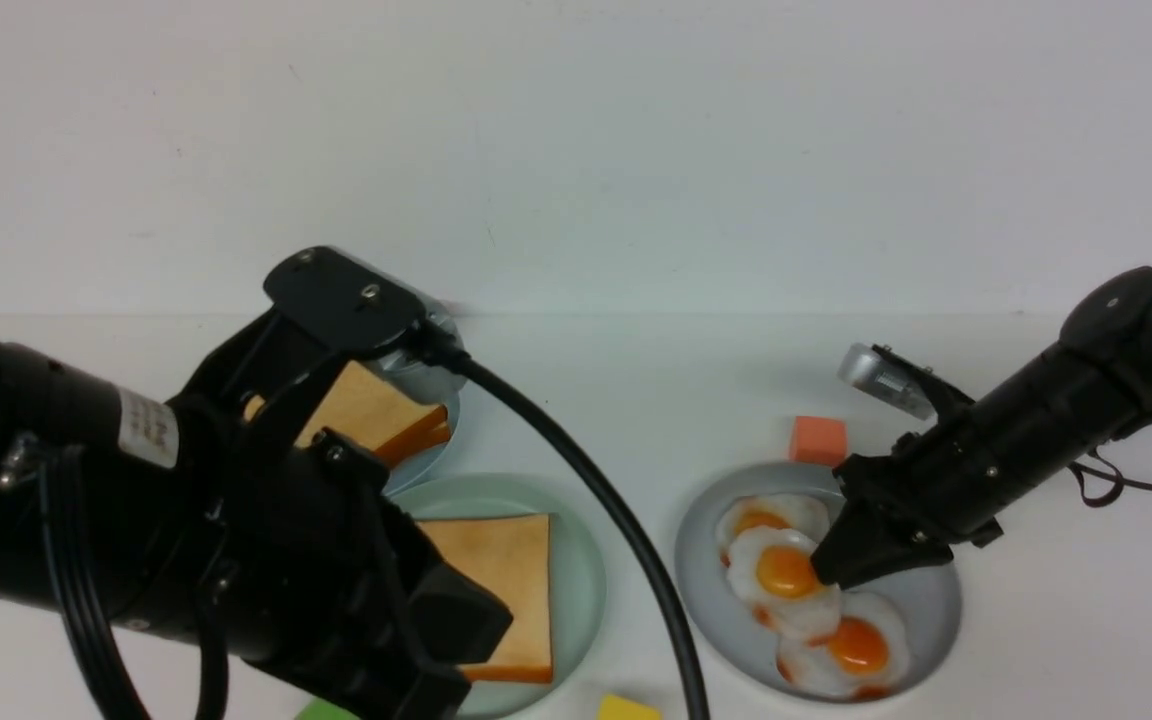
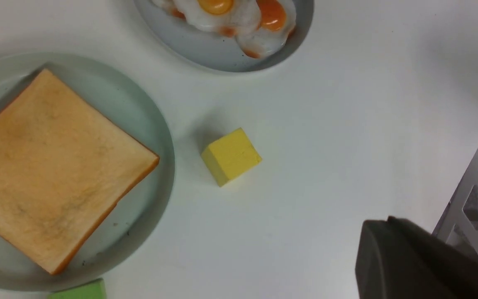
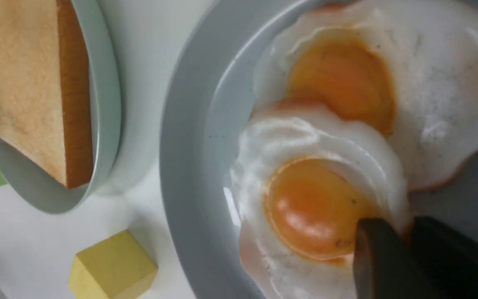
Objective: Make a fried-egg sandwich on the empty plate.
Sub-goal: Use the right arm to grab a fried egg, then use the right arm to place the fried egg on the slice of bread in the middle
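Three fried eggs, three plates

Front cam fwd, wide; wrist cams down, close; share yellow cube.

Left arm hides the near-left of the mint-green plate and its toast slice; green block and yellow block are cut off at the near edge.

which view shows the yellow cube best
Left wrist view: the yellow cube sits whole, mid-frame. Front view catches only its top at the frame edge; right wrist view clips it at the edge.
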Controlling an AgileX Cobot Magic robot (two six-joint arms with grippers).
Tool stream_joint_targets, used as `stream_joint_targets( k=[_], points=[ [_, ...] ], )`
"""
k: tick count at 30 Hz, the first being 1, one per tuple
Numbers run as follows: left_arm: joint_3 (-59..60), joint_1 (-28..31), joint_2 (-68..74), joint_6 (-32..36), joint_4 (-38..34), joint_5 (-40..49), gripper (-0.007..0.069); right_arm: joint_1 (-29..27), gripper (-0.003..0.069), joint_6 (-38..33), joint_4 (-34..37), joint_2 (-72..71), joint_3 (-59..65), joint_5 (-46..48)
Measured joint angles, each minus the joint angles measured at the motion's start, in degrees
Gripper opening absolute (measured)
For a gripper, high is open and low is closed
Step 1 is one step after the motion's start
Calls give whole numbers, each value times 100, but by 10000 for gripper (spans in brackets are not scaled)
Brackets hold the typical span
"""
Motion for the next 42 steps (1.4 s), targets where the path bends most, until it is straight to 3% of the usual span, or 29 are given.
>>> stream_joint_targets(
  k=[2, 12, 19, 20, 22, 26, 29, 42],
  points=[
    [0, 0, 0, -11, 11, 0, 4, 0, 59, -23, 5, 2, 0, 67],
    [0, 0, 0, -574, 786, 82, 8, 141, 58, 273, -68, -557, -262, 230],
    [130, 0, -271, -1194, 1647, 401, 11, 1552, 58, 1381, -514, -895, -1118, 49],
    [145, 0, -271, -1213, 1669, 401, 11, 1552, 58, 1401, -514, -895, -1133, 26],
    [360, 0, -608, -1485, 1958, 388, 13, 2161, 58, 1542, -538, -809, -1288, -273],
    [798, 0, -1178, -1986, 2327, 394, 15, 2839, 58, 1691, -533, -491, -1559, -747],
    [1078, 0, -1494, -2257, 2395, 400, 15, 3064, 58, 1743, -522, -97, -1808, -919],
    [1390, 0, -1824, -2657, 2404, 465, 15, 3130, 78, 1763, -534, 904, -2114, -1382]
  ],
)
